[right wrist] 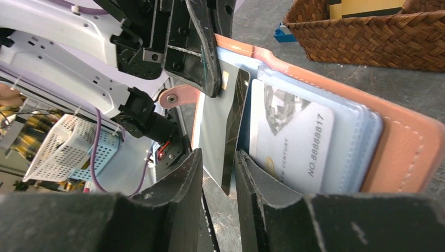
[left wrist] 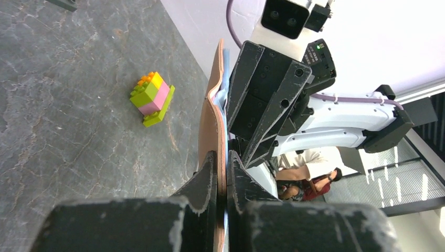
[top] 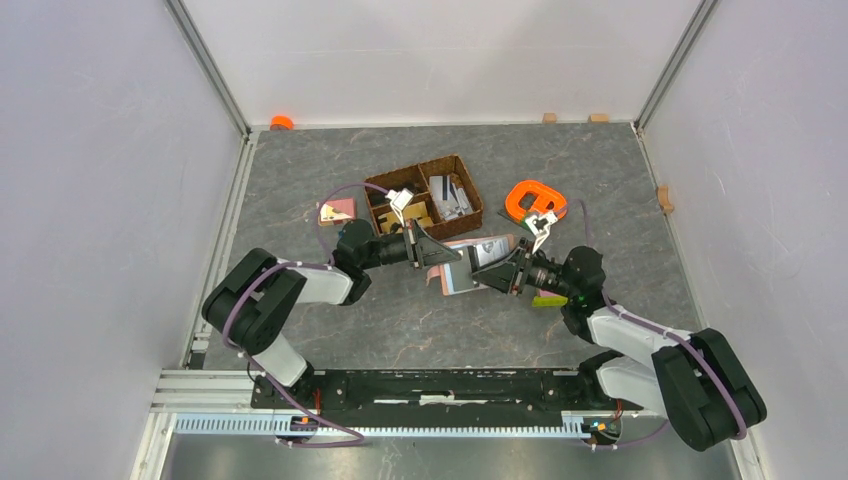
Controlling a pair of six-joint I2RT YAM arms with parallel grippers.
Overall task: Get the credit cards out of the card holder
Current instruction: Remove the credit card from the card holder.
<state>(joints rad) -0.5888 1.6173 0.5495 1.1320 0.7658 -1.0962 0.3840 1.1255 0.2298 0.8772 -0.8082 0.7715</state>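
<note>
The reddish-brown card holder [top: 458,277] is held open above the table between my two grippers. My left gripper [top: 436,251] is shut on its edge; in the left wrist view the jaws [left wrist: 225,170] pinch the leather [left wrist: 212,121]. My right gripper [top: 503,272] faces it from the right. In the right wrist view its jaws [right wrist: 218,155] stand slightly apart around the lower edge of a dark card [right wrist: 234,126] that sticks out of a pale sleeve. The card lies against the right finger. A white numbered card [right wrist: 291,142] sits in the neighbouring sleeve of the holder [right wrist: 404,152].
A dark-brown woven divided basket [top: 425,195] with several items stands just behind the grippers. An orange object [top: 533,198] lies to the right of the basket and a pink-and-tan flat piece [top: 337,211] to its left. A small brick stack [top: 548,300] sits under the right arm.
</note>
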